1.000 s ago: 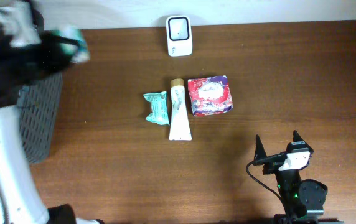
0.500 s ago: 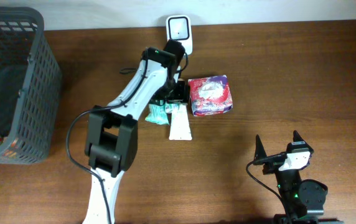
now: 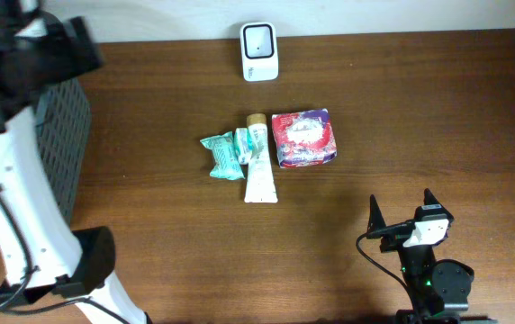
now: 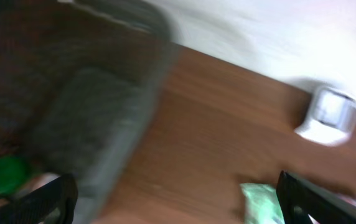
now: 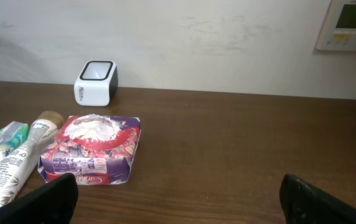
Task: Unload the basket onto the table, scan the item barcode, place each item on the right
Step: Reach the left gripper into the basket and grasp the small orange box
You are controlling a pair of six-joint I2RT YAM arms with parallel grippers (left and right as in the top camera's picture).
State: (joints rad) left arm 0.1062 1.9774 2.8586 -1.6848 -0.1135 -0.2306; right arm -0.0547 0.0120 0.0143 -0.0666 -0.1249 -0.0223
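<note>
We note the left gripper (image 4: 175, 186), now spread and empty, has swung back over the basket (image 3: 64, 153), leaving a small teal packet (image 3: 242, 143) against the tube (image 3: 259, 171) below the scanner (image 3: 259, 51), so we judge another fetch follows; the right gripper (image 5: 178, 186) is spread.

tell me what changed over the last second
The left tool swung from mid-table back over the basket, now open and empty. It let go of a small green-and-white packet between the teal packet and the tube, nudging the teal packet left. The purple pack, scanner and right tool stayed put.
</note>
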